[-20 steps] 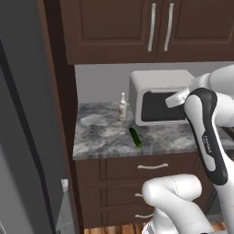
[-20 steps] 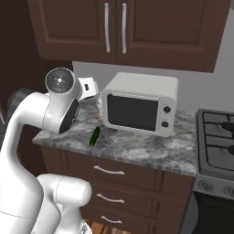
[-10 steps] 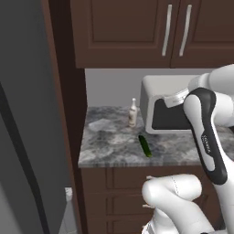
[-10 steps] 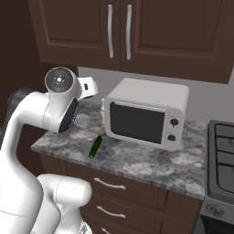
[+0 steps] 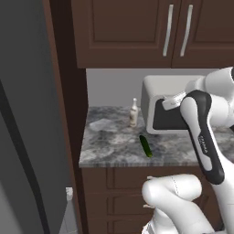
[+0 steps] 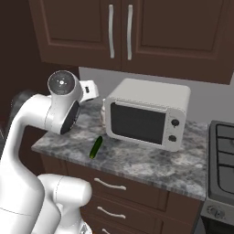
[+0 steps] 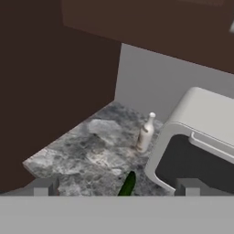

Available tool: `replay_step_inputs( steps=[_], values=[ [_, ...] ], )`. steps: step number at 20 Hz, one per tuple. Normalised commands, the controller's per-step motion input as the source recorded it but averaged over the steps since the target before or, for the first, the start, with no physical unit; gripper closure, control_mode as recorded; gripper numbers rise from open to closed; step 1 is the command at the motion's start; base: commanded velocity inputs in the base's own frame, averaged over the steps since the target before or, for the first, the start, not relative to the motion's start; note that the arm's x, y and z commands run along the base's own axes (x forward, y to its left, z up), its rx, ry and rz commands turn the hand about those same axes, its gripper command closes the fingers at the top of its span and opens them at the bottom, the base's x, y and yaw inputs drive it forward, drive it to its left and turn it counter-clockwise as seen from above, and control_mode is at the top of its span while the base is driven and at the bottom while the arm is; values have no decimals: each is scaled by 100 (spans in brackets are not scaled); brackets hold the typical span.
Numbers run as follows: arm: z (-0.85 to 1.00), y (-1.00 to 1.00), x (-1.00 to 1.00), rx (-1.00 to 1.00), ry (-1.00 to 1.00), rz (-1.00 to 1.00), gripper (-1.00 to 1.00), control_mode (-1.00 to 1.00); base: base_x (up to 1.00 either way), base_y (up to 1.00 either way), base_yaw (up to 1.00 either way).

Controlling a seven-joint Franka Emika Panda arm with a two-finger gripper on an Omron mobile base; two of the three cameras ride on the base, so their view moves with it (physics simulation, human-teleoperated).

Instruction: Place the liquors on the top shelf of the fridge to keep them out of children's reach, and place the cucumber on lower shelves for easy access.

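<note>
**Gripper wide and empty above the counter; cucumber and one bottle on the stone**

Gripper [image 7: 116,186]: the two grey finger tips stand far apart at the bottom of the hand view, nothing between them. Held up in the air over the counter, touching nothing.

Cucumber [image 5: 146,146]: lies flat on the grey marbled counter [image 5: 109,146], near its front edge, in front of the microwave's left end. In the hand view it sits low and central, in the gap between the finger tips as seen, but down on the stone below the gripper and clear of it. From the right base view the cucumber [image 6: 96,147] points roughly front to back, slightly slanted, just off the front left corner of the white microwave [image 6: 146,114].

Cream-white bottle [image 5: 133,112]: upright toward the back of the counter, just beside the microwave's left side; contact cannot be told. In the hand view the bottle [image 7: 146,133] stands beyond the cucumber, farther from the gripper, close to the microwave's corner. Cucumber and bottle are apart, the bottle nearer the wall.

Fridge [image 5: 27,137]: grey side fills the left of the left base view, beyond a dark brown panel at the counter's left end. Its shelves are not visible from here.

Dark brown cabinets [image 5: 151,32] hang above the counter.
</note>
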Motion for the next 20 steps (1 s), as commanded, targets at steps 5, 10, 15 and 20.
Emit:
replay_step_inputs(
  steps=[5, 10, 15, 20],
  values=[
    [-42, 0, 19, 0, 0, 0, -100, -100, 0, 0, 0],
    [-44, 0, 11, -2, 7, -3, -100, -100, 0, 0, 0],
    [-33, 0, 2, -9, 22, -16, -100, -100, 0, 0, 0],
    [-32, 0, 2, -11, 23, -20, -100, -100, 0, 0, 0]
  ],
)
